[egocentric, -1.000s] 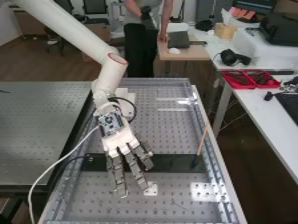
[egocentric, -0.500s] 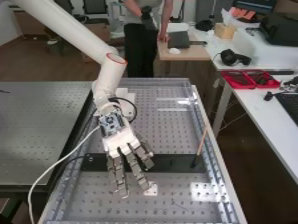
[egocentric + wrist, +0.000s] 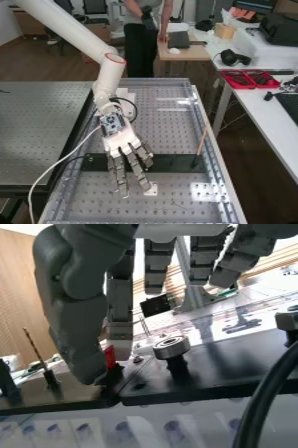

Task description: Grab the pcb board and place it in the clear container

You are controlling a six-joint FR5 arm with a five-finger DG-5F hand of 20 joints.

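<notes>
In the high view the hand [image 3: 122, 139] hangs over the middle of the bench, fingers straight and spread, with nothing held. Its fingers cross above a long dark bar [image 3: 174, 162]. A small white piece [image 3: 151, 189] lies by the fingertips; I cannot tell what it is. In the wrist view the hand [image 3: 74, 319] shows thick dark grey fingers hanging down, near a metal ring on a black post [image 3: 171, 348]. I cannot make out a pcb board or a clear container for certain on the bench.
A thin brown stick [image 3: 201, 142] stands up at the bar's right end. The perforated bench [image 3: 100, 205] has raised rails along its sides. Red trays [image 3: 249, 79] and a black headset [image 3: 234, 58] lie on the side table. A black cable [image 3: 261, 399] curves past in the wrist view.
Over the last second the hand has stayed in the same place in the high view. Its fingers stay straight, and the things on the bench have not moved.
</notes>
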